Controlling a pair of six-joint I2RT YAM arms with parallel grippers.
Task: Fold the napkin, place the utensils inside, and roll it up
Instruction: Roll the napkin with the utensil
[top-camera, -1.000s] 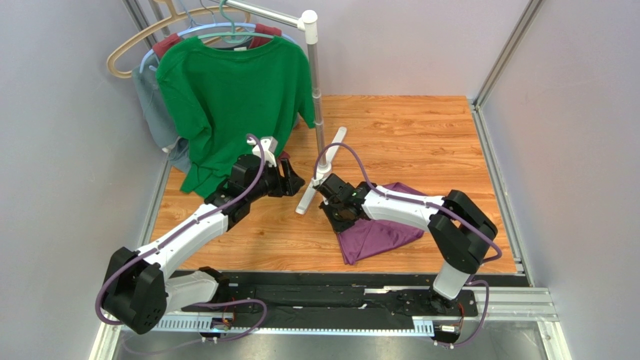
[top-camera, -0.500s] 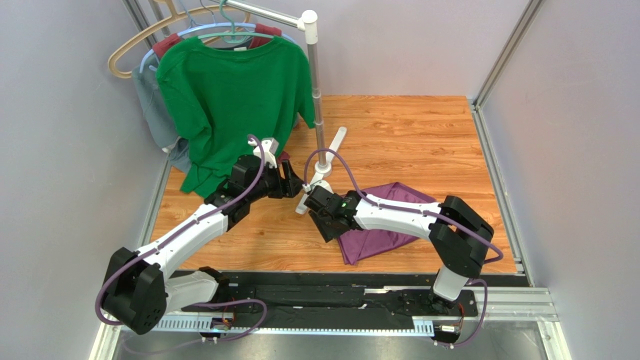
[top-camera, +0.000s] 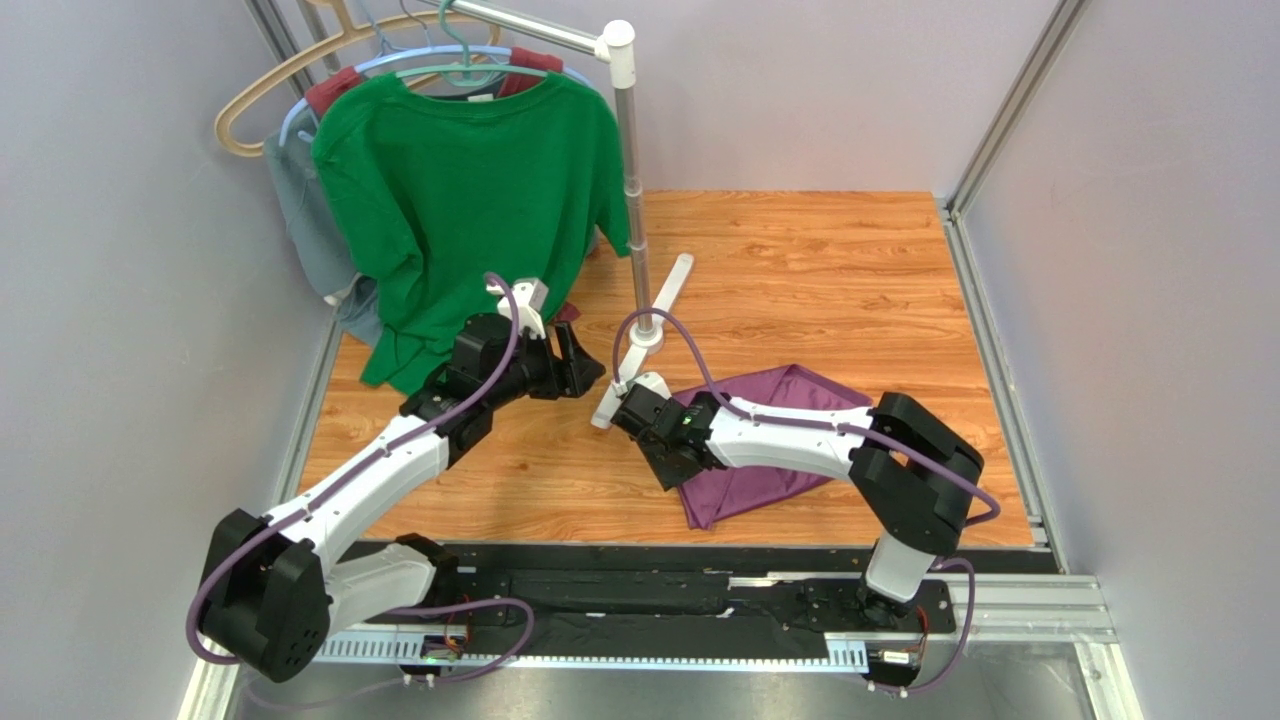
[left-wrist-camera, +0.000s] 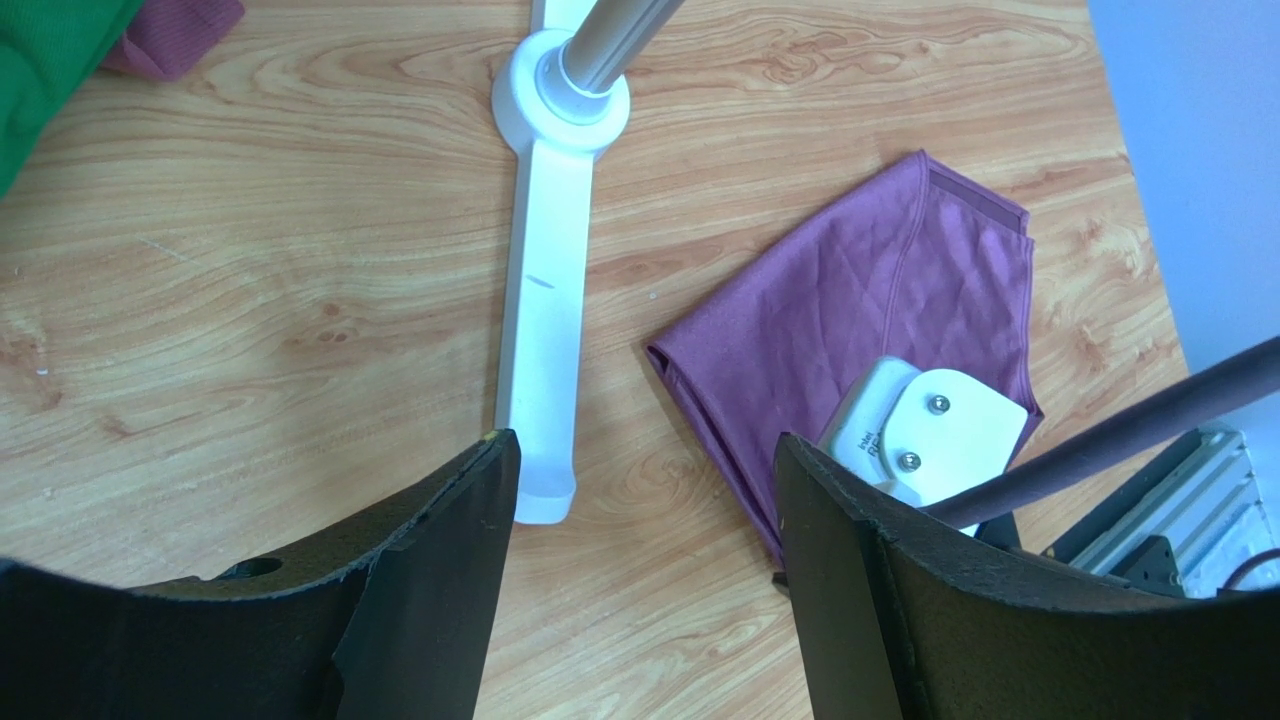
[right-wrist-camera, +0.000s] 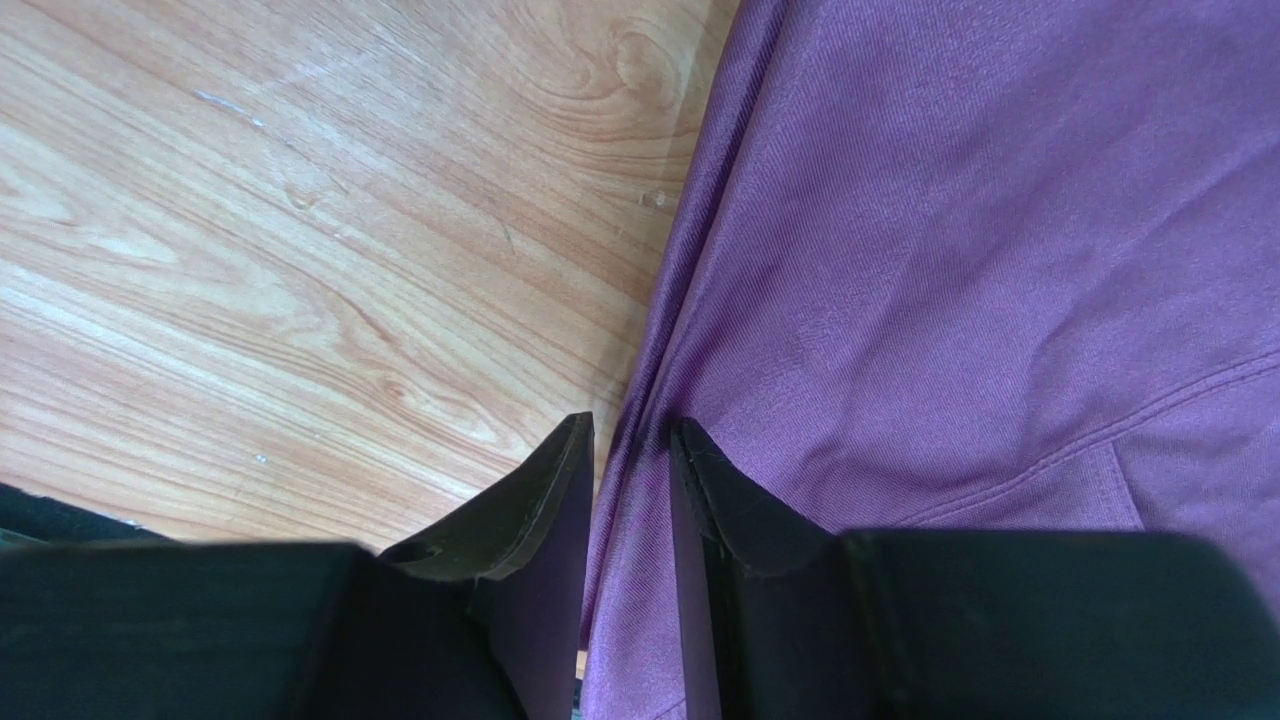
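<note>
right claw (right-wrist-camera: 631, 450) has slid to napkin (right-wrist-camera: 977, 225) edge, tips narrowly astride a ridge; clamped or not, cannot tell. left claw (left-wrist-camera: 646, 447) wide apart, empty. fold regrasp likely.

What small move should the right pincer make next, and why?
Probably close fully on the dark purple cloth napkin. The right pincer straddles the napkin's edge with its fingers narrowly apart, so a firm pinch seems needed before lifting to fold.

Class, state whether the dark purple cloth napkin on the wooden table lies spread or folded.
Folded: the dark purple cloth napkin lies doubled, one hemmed layer overlapping another.
</note>
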